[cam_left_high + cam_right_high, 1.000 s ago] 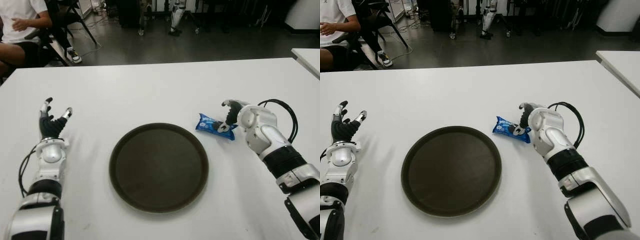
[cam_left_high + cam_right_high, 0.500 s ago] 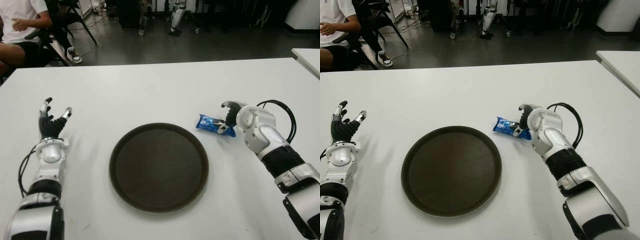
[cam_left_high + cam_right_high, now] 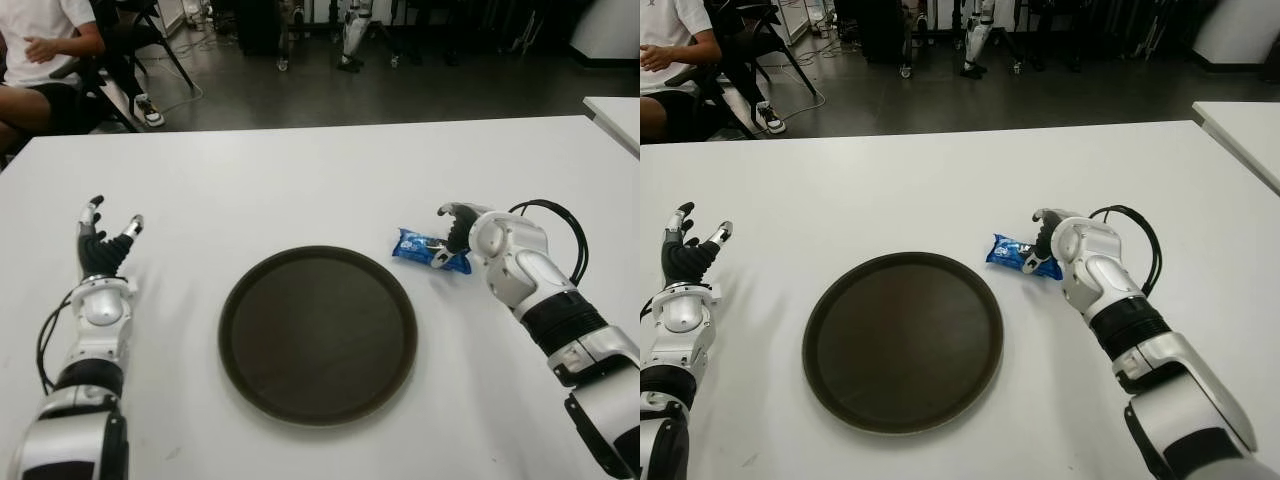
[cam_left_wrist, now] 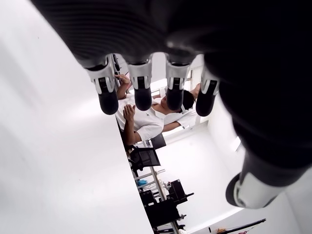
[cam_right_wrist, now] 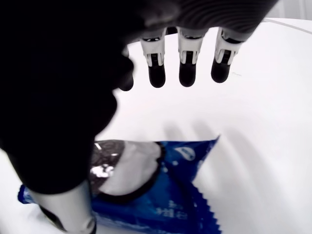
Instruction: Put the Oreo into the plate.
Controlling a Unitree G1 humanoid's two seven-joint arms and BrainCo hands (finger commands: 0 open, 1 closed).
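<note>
Now the right robot hand (image 3: 455, 232) arches, fingers spread, over the Oreo packet (image 3: 425, 250); nothing held.

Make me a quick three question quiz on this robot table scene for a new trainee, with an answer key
1. True or false: the Oreo packet already lies in the plate.
2. Which hand is at the packet? A) left hand B) right hand
3. Fill in: in its wrist view, the right hand's fingers are extended above the packet, and it has ____ closed on it.

Key
1. False; it lies on the table, right of the plate.
2. B
3. not
</note>
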